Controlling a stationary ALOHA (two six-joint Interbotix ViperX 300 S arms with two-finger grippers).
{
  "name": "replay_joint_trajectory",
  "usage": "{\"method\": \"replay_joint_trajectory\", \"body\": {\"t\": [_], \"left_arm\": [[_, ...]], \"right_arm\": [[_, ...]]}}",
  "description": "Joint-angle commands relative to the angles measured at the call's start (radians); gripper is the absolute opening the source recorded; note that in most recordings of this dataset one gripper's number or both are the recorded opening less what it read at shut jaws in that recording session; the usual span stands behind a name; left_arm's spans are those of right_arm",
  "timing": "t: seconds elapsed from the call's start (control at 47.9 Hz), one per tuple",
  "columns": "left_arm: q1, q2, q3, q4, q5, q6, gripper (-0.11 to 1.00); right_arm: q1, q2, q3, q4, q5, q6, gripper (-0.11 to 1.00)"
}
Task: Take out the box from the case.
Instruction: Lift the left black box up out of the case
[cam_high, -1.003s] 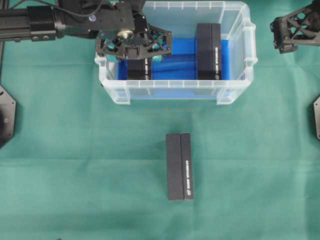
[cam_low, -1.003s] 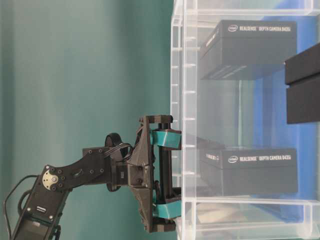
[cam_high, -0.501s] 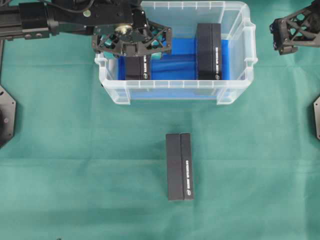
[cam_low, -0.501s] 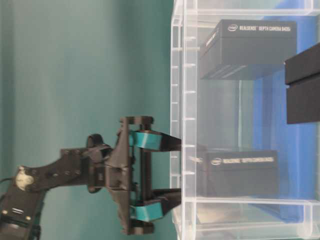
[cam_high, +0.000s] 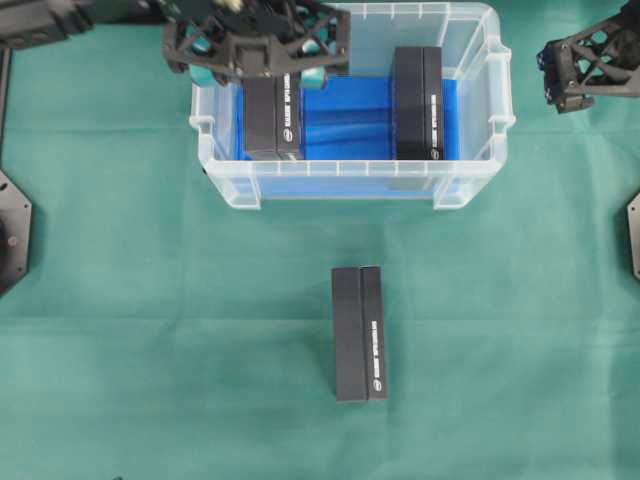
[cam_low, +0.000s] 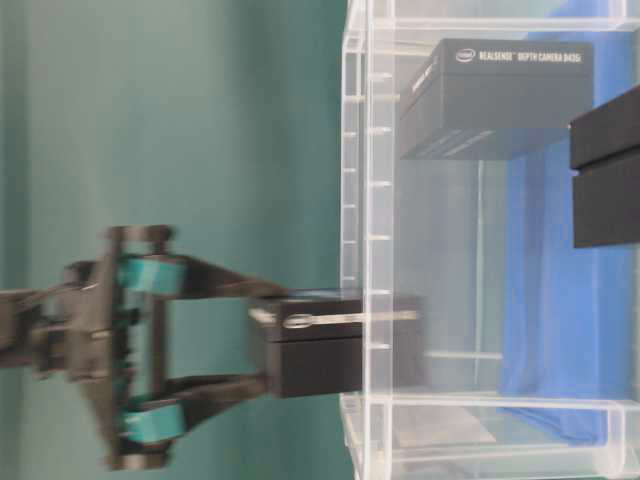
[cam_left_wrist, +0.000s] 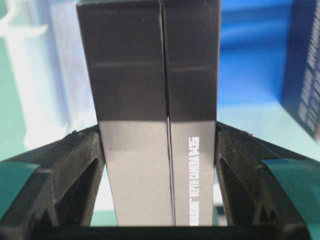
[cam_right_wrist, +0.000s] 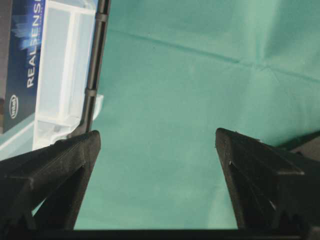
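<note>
Green cloth; left end effector clamps box.

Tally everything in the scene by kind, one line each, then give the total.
Black boxes: 3 (one held by the left gripper at the case's left end, one inside on the right, one on the green cloth)
Clear plastic case: 1
Blue cloth lining: 1
Grippers: 2 (left, and right gripper)
Total: 7
</note>
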Motion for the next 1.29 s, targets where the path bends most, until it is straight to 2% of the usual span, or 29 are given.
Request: {"method": "replay_joint_trajectory", "body": {"t": [0.0,0.418,1.274], "left_arm": [[-0.008,-0.055,-0.078,0.002,0.046,0.002,0.6],[-0.008,-0.046,-0.25,0.002,0.224,0.018,0.6],[-0.009,-0.044,-0.252,0.008,0.227,0.021,0.6]], "right_arm": [[0.005,-0.012,-0.025,0.0,-0.005,0.002,0.92],[0.015,-0.014,-0.025,0.0,-0.002,0.003,0.92],[0.021,-0.015,-0.023,0.0,0.018,0.006,0.92]]}}
